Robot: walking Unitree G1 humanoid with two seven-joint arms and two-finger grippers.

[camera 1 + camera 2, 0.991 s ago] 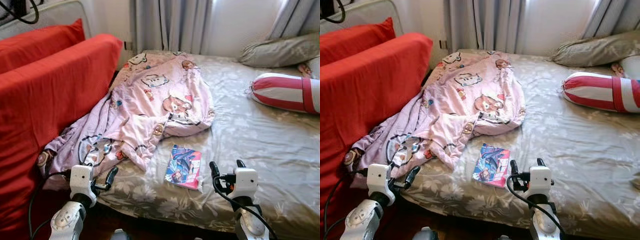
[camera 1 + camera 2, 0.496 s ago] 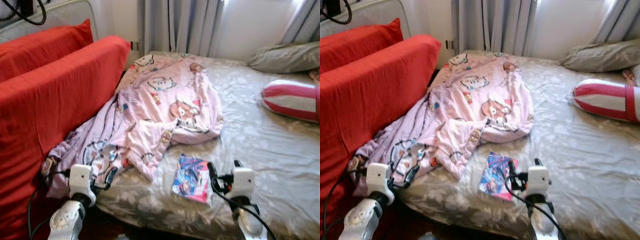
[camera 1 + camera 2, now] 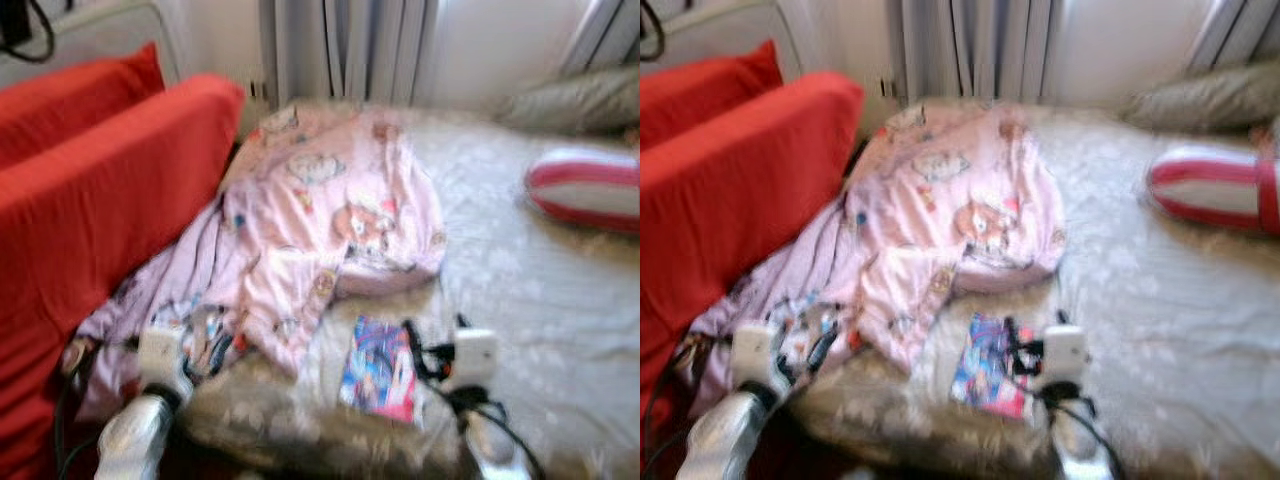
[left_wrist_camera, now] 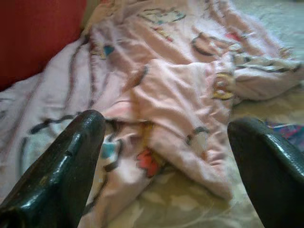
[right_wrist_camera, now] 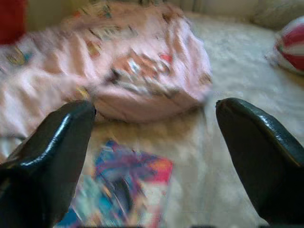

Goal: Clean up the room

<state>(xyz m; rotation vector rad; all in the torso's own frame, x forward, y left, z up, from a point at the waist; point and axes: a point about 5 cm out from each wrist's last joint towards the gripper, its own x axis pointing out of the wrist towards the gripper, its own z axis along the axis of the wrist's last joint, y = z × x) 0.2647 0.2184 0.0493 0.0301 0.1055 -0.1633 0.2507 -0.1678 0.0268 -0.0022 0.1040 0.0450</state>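
A crumpled pink blanket with cartoon prints lies across the left half of the bed and spills over its near left corner. A colourful booklet lies flat on the grey floral sheet just in front of the blanket. My left gripper is open, held low over the blanket's hanging corner. My right gripper is open, right beside the booklet, its fingers apart above the booklet's right edge. The head views are blurred.
A red sofa back or cushions stand against the bed's left side. A red-and-white striped bolster and a grey pillow lie at the far right. Grey curtains hang behind the bed.
The camera has moved closer to the bed and the picture has blurred. My right gripper now sits nearer the booklet; both grippers stay open.
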